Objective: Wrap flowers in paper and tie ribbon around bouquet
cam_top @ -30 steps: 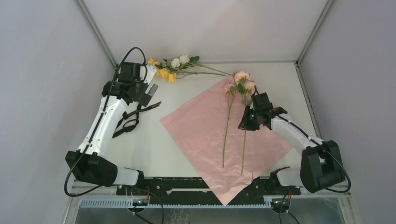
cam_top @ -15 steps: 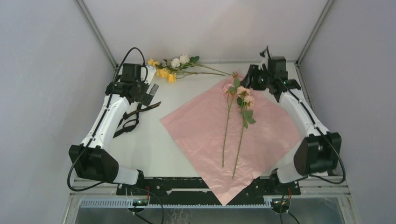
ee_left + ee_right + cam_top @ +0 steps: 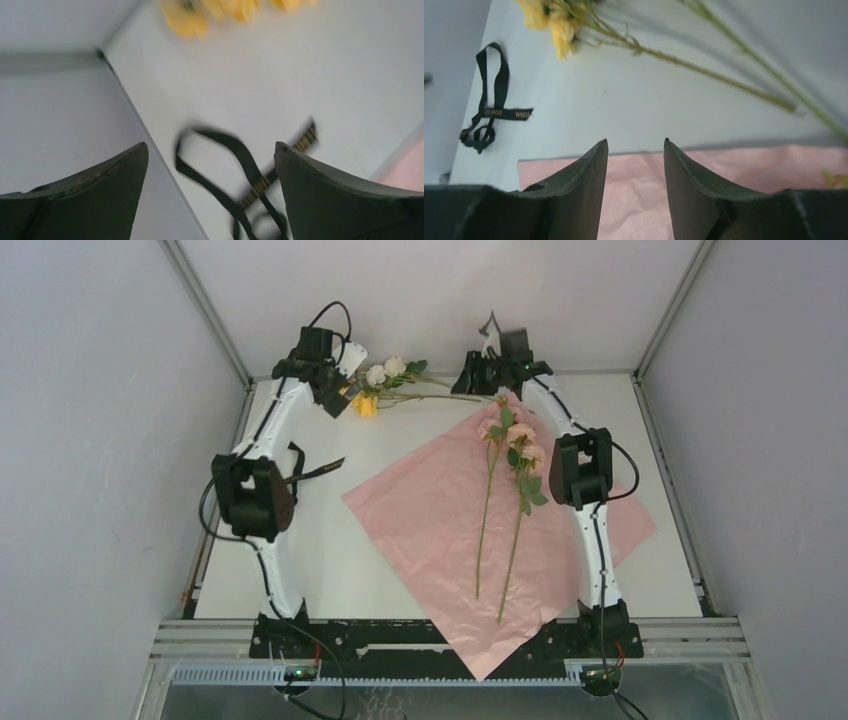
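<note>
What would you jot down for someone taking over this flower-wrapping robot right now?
Left pincer: wide open, empty, by the yellow and white sprays.
Right pincer: open, empty, over the far corner of the paper.
The paper lies flat, pink side up. Two pink stems lie on it; the yellow and white sprays lie off it at the far edge.
Ribbon: loose on the table, left of the paper.
Done: two stems placed. Left: add the sprays, wrap, tie.
</note>
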Available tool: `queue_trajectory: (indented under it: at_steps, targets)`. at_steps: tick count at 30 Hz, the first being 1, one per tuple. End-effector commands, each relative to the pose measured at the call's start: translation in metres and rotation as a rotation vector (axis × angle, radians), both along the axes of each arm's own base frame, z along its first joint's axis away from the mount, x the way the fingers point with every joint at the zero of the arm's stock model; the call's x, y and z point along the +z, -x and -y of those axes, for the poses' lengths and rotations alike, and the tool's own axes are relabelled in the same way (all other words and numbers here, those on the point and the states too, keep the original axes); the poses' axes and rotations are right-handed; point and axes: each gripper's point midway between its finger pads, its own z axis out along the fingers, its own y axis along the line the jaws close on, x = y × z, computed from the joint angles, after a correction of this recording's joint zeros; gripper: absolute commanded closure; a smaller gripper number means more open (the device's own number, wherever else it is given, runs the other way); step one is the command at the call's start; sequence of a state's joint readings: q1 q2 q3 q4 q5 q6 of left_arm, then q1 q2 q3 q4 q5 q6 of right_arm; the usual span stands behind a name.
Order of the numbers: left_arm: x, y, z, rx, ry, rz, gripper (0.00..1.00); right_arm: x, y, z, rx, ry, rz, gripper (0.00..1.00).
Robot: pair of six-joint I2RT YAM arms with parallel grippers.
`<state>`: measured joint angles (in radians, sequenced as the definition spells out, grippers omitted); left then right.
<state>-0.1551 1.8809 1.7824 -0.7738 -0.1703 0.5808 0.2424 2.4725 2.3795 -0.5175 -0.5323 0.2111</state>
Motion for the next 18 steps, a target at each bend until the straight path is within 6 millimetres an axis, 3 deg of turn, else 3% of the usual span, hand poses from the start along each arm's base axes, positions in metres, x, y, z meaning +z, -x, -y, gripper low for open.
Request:
queue_trajectory:
  at_steps: [1,3,6,11,14,18]
  targets:
    - [0.011,-0.108,0.020,-0.216,-0.181,0.139,0.00,0.047,-0.001,0.002,-0.012,-0.156,0.072,0.47]
    - [-0.005,-0.135,0.033,-0.297,-0.261,0.147,0.00,0.041,0.003,0.007,-0.024,-0.151,0.059,0.47]
    - [-0.034,-0.158,0.054,-0.415,-0.361,0.163,0.00,0.030,0.009,0.014,-0.037,-0.120,0.015,0.47]
    - [-0.075,-0.176,0.079,-0.539,-0.422,0.172,0.00,0.026,0.024,0.017,-0.027,-0.075,-0.006,0.47]
    - [-0.084,-0.190,0.081,-0.535,-0.433,0.187,0.00,0.027,0.035,0.015,-0.018,-0.054,0.003,0.47]
    - [-0.112,-0.193,0.080,-0.557,-0.479,0.152,0.01,0.032,0.047,0.010,-0.008,-0.026,0.027,0.47]
